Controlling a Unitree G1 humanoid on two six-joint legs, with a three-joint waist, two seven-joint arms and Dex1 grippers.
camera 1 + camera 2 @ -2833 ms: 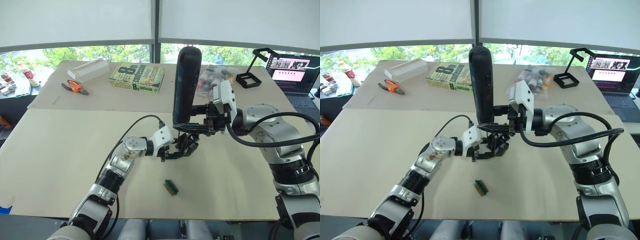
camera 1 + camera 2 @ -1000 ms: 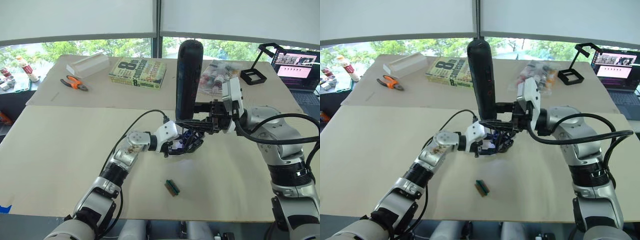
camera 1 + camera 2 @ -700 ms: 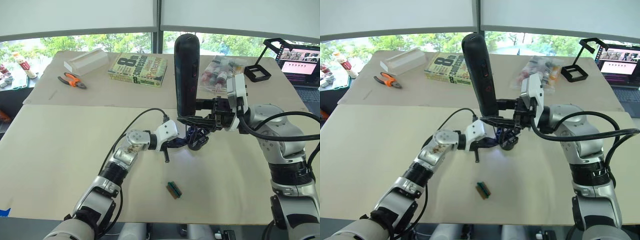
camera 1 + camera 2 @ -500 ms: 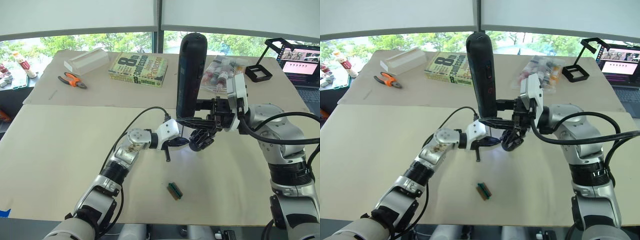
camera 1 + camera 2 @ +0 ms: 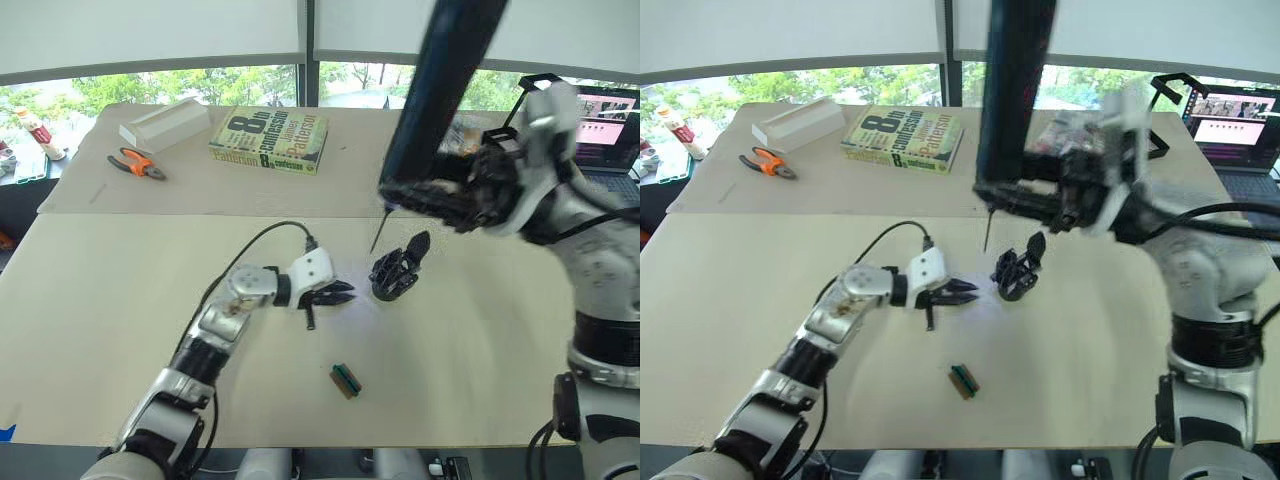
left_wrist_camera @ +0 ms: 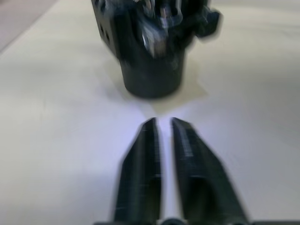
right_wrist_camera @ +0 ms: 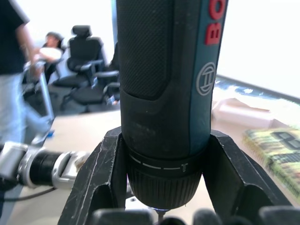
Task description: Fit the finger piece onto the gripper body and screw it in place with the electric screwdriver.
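The gripper body (image 5: 396, 273) stands alone on the table with one pointed finger upright. My left gripper (image 5: 340, 293) lies just left of it, shut and empty, a short gap from its round base (image 6: 150, 70). My right gripper (image 5: 440, 203) is shut on the electric screwdriver (image 5: 440, 90), held high and tilted. The bit tip (image 5: 376, 243) hangs above and just left of the body, not touching it. The right wrist view shows both fingers (image 7: 101, 183) clamping the screwdriver's collar (image 7: 161, 173). I cannot pick out a loose finger piece.
A small green block (image 5: 345, 380) lies near the front edge. At the back are a book (image 5: 270, 140), orange pliers (image 5: 140, 165) and a white box (image 5: 165, 122). A laptop (image 5: 612, 110) and a black stand (image 5: 540, 85) sit at the far right.
My right arm lifted the screwdriver up off the gripper body and tilted it. My left gripper closed beside the body, which now stands free.
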